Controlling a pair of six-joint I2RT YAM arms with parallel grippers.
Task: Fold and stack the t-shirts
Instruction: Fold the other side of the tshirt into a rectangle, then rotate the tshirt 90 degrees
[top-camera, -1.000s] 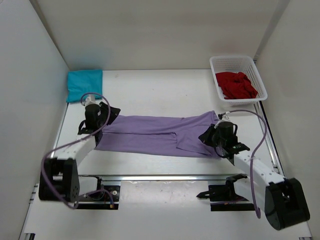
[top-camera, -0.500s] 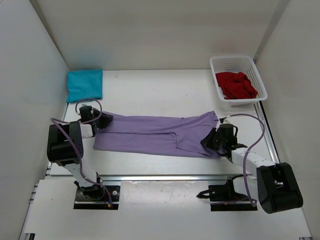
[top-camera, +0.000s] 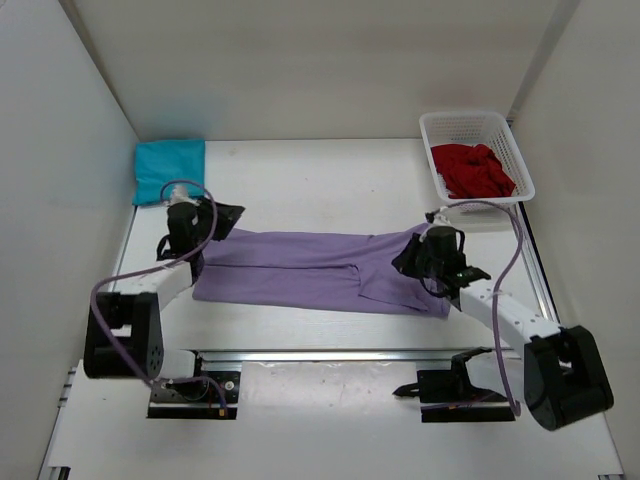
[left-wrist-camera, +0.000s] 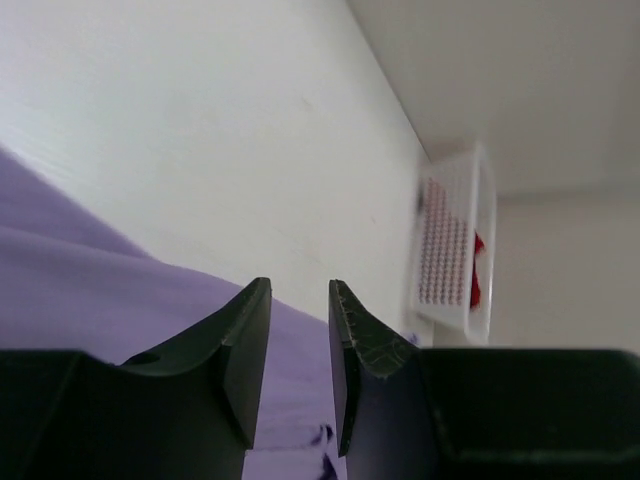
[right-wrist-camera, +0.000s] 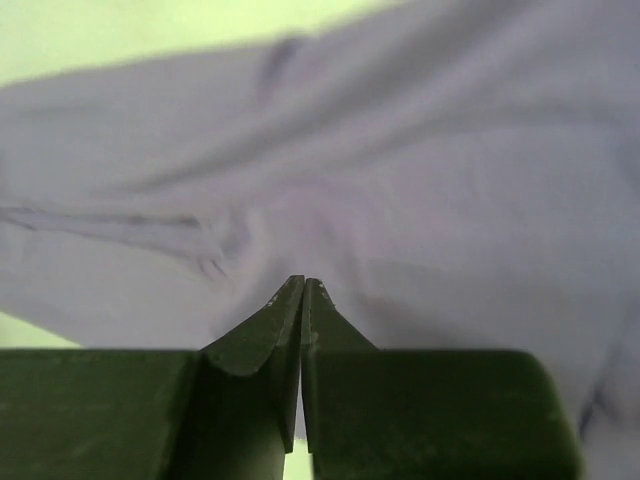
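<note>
On bench level, the white table (top-camera: 320, 180) is boxed by a back wall (top-camera: 300, 70), L side wall (top-camera: 50, 220) and R side wall (top-camera: 595, 220), all plain white. An aluminium rail (top-camera: 330, 352) runs across the near edge, ahead of the arm bases.

Item positions:
- Lavender shirt (top-camera: 300, 270): lies flat, long axis L-R, approx. mid-table. Near hem sits just beyond the rail.
- Teal shirt (top-camera: 170, 170): folded, far-L corner, against the L wall, apart from the lavender shirt.
- Red shirt (top-camera: 475, 170): bunched inside the white mesh basket (top-camera: 432, 135), far-R corner.

Bare surface shows between teal shirt and basket, along the back wall.

Grippers:
- Left gripper (top-camera: 228, 214): at the far-L corner of the lavender shirt. Fingers stand narrowly apart, gap visible, nothing seen between them.
- Right gripper (top-camera: 405, 263): over the shirt's R end. Fingers (right-wrist-camera: 285, 310) pressed together. Cannot tell if cloth is nipped.
</note>
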